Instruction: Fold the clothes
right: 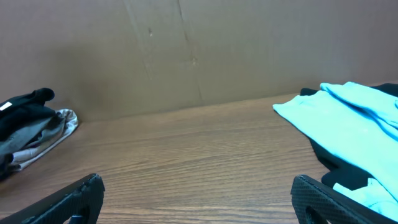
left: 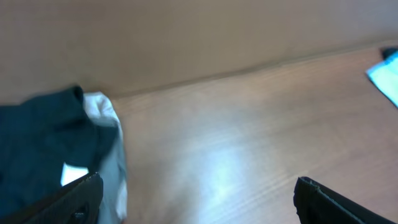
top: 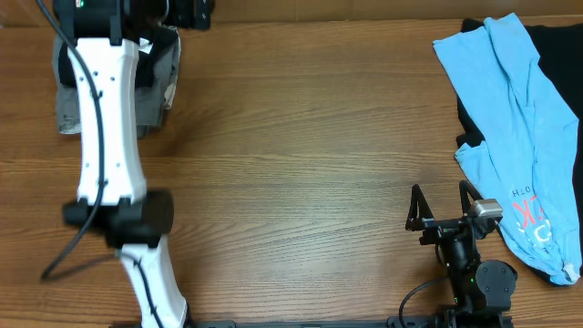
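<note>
A black garment [left: 43, 134] with a small white tag [left: 74, 173] lies bunched on a pale grey one [left: 111, 146] at the table's far left corner [top: 68, 100]. My left gripper [left: 199, 200] is open just right of that pile, with only bare table between its fingers. A light blue tee with red lettering [top: 528, 118] is spread at the far right over another black garment [top: 557, 55]. Near the front edge, left of the tee, my right gripper [top: 442, 205] is open and empty; its wrist view shows the blue tee [right: 354, 115] ahead on the right.
A brown cardboard wall [right: 186, 56] closes off the back of the table. My white left arm [top: 105, 137] stretches from the front edge over the left side of the wooden table [top: 291, 164]. The grey garment [top: 68, 114] lies partly under it.
</note>
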